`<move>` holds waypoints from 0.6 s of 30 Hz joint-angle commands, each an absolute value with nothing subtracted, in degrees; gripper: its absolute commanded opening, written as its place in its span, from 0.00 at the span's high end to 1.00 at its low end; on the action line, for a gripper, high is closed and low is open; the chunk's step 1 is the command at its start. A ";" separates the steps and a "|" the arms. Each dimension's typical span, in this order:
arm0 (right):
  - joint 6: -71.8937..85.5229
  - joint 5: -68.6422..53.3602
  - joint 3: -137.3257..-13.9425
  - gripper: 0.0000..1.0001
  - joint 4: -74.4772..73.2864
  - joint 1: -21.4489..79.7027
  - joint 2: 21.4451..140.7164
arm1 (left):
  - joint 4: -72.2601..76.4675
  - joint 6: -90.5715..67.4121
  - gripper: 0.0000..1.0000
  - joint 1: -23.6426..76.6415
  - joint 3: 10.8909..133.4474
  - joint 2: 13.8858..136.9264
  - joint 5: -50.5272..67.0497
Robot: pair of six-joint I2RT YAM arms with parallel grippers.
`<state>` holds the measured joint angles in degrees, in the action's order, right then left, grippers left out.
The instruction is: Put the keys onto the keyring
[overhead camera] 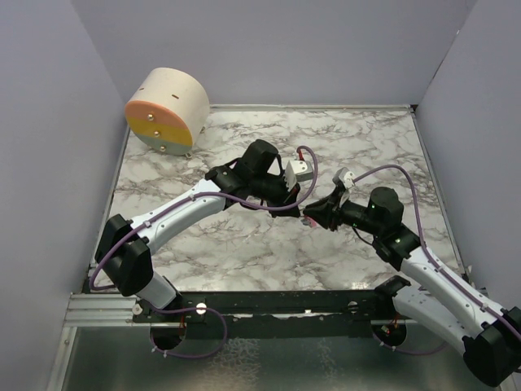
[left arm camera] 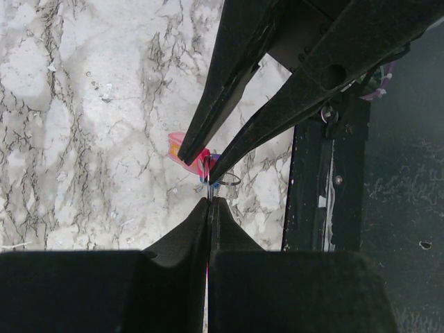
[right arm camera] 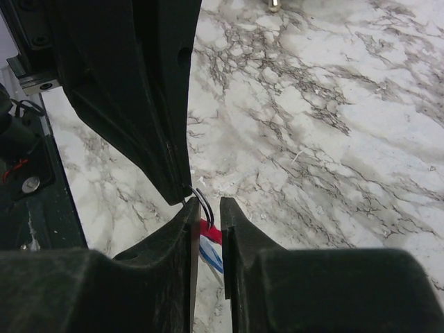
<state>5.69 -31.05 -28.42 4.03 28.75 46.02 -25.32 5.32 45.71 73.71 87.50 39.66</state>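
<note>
Both grippers meet above the marble table's middle. In the left wrist view my left gripper [left arm camera: 209, 201] is shut, with a thin metal wire of the keyring [left arm camera: 229, 179] rising from its tips. The blue tag [left arm camera: 212, 183] hangs just beyond, with the pink key [left arm camera: 180, 147] behind it. In the right wrist view my right gripper [right arm camera: 208, 205] shows a narrow gap between its jaws. The ring [right arm camera: 203, 202], the red key [right arm camera: 212, 233] and the blue tag [right arm camera: 216, 258] lie in that gap. From above, the left gripper [overhead camera: 303, 208] and right gripper [overhead camera: 314, 218] almost touch.
A round tan drum [overhead camera: 167, 110] with an orange and yellow face stands at the back left corner. Grey walls close the table on three sides. A black rail [overhead camera: 269, 303] runs along the near edge, below the grippers' meeting point.
</note>
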 commanded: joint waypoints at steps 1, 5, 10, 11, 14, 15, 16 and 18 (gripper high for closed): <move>5.27 -32.73 -30.05 0.84 5.77 28.56 46.38 | -25.23 6.32 1.00 45.78 75.57 86.82 42.70; 5.36 -32.89 -30.23 0.94 5.69 28.56 46.47 | -25.36 6.33 1.00 45.97 75.66 87.16 42.73; 5.99 -32.34 -29.94 0.99 6.09 28.56 46.23 | -25.37 5.45 1.00 46.04 76.14 87.67 41.11; 6.29 -32.10 -29.77 0.99 6.27 28.56 46.07 | -25.36 5.19 1.00 46.05 76.24 87.71 40.86; 8.10 -30.59 -28.90 0.99 7.30 28.52 45.36 | -24.98 4.05 0.84 46.05 76.39 87.68 39.52; 8.81 -30.15 -28.56 0.99 7.84 28.55 45.04 | -24.51 3.60 0.79 46.04 76.19 87.52 38.90; 9.35 -29.66 -28.30 0.99 8.40 28.56 44.74 | -23.96 3.08 0.75 46.05 76.01 87.25 38.10; 10.15 -28.93 -27.92 0.99 8.84 28.51 44.41 | -22.75 2.21 0.71 45.98 75.50 86.75 36.49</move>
